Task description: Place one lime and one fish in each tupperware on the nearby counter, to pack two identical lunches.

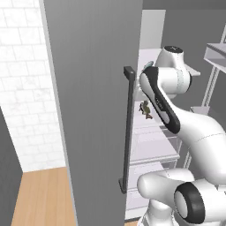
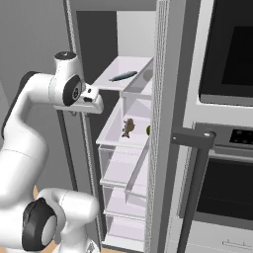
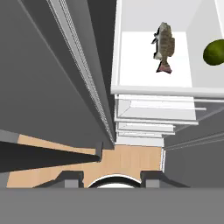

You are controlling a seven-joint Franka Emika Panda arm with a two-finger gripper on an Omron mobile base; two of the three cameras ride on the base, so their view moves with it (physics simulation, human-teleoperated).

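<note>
Fish (image 3: 164,46) on the fridge shelf (image 3: 131,70) looks light, slim and slippery; the gripper (image 3: 111,180), fingers parted and empty, should pinch its mid-body.

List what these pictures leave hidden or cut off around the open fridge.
- Lime: hand view, cut by the right edge; right base view, a sliver behind the door's edge.
- Pale fish: right base view, too small for detail.
</note>
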